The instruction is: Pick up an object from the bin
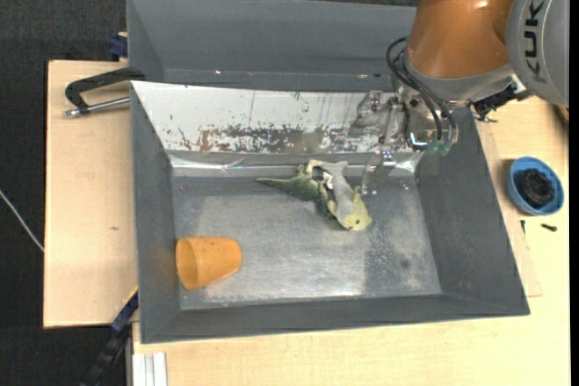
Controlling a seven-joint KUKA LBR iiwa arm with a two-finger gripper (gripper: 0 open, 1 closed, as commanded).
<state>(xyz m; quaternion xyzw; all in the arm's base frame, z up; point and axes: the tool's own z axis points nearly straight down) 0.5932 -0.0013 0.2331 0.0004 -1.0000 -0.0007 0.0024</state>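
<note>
My gripper point(391, 133) hangs under the orange wrist cover at the bin's back right, close to the rear wall. Just left of and below it lies a green and pale-yellow toy figure point(327, 193), long and thin, with a pointed green tail toward the left and a yellowish rounded end toward the front right. The gripper's lower end stands right beside the figure's right part; whether they touch I cannot tell. An orange cup point(207, 260) lies on its side in the front left corner, far from the gripper.
The arm comes in from the upper right over the bin's right rim. The bin's rear wall is dull grey with a scuffed white panel. Bare floor lies between the cup and the toy.
</note>
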